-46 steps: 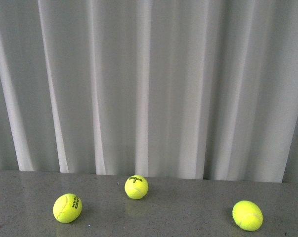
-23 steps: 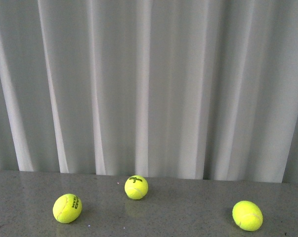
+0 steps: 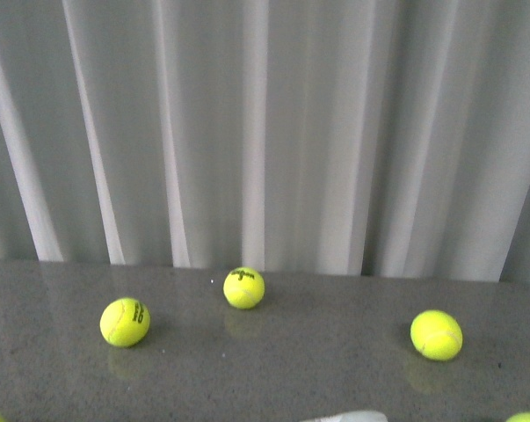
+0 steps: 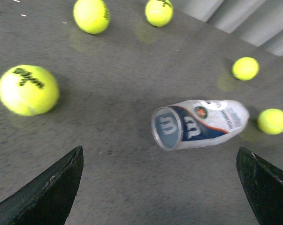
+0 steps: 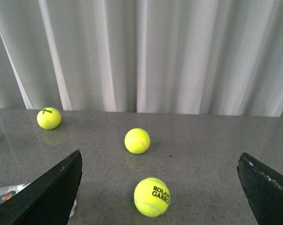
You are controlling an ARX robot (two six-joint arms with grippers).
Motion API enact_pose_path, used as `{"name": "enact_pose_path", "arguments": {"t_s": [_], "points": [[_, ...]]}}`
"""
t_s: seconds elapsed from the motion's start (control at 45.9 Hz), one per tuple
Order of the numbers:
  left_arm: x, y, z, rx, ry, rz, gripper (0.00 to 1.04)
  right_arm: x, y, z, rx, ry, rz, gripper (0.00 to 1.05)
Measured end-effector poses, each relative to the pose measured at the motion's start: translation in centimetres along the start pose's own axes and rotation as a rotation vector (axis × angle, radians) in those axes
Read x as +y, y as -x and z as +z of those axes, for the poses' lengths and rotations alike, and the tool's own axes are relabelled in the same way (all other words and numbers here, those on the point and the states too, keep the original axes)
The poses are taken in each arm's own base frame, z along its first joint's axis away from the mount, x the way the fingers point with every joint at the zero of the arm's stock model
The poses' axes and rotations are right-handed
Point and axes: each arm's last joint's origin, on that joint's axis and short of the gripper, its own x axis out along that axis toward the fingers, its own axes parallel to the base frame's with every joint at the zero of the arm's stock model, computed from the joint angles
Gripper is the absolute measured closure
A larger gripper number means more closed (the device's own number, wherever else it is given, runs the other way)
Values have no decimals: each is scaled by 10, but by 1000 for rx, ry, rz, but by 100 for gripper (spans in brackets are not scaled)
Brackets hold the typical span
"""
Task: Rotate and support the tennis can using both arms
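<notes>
Your left pincer (image 4: 159, 154) gapes wide, facing the tennis can (image 4: 200, 123) lying on the worktop (image 4: 118, 187); right pincer (image 5: 160, 153) wide too.

yellow tennis balls (image 3: 124, 322) lie scattered, well apart, on a grey speckled table (image 3: 317, 369) before a white curtain (image 3: 335, 132).

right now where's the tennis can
In the left wrist view the tennis can lies on its side on the table, a tennis ball just off its far end.
</notes>
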Motion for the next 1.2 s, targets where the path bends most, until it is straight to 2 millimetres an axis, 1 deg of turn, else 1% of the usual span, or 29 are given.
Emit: {"name": "enact_pose_path", "arguments": {"t_s": [0.065,0.131,0.174,0.218,0.283,0.326,0.37,0.522,0.675,0.784,1.001,1.197], "points": [[3,-16,14,31,41,-86,7,0,0,0,0,0,-1,7],[10,-43,28,90,85,-198,7,0,0,0,0,0,0,7],[15,-60,31,141,113,-266,7,0,0,0,0,0,0,7],[22,-81,29,209,149,-315,7,0,0,0,0,0,-1,7],[29,-103,22,271,194,-343,7,0,0,0,0,0,-1,7],[32,-116,16,312,224,-351,7,0,0,0,0,0,-1,7],[33,-126,11,338,246,-353,7,0,0,0,0,0,-1,7],[30,-146,-6,416,283,-385,7,0,0,0,0,0,-1,7],[21,-163,-11,457,279,-424,7,0,0,0,0,0,-1,7],[14,-175,-19,505,291,-463,7,0,0,0,0,0,0,7],[2,-192,-26,525,320,-506,7,0,0,0,0,0,-1,7],[-9,-206,-40,569,363,-542,7,0,0,0,0,0,-1,7]]}}
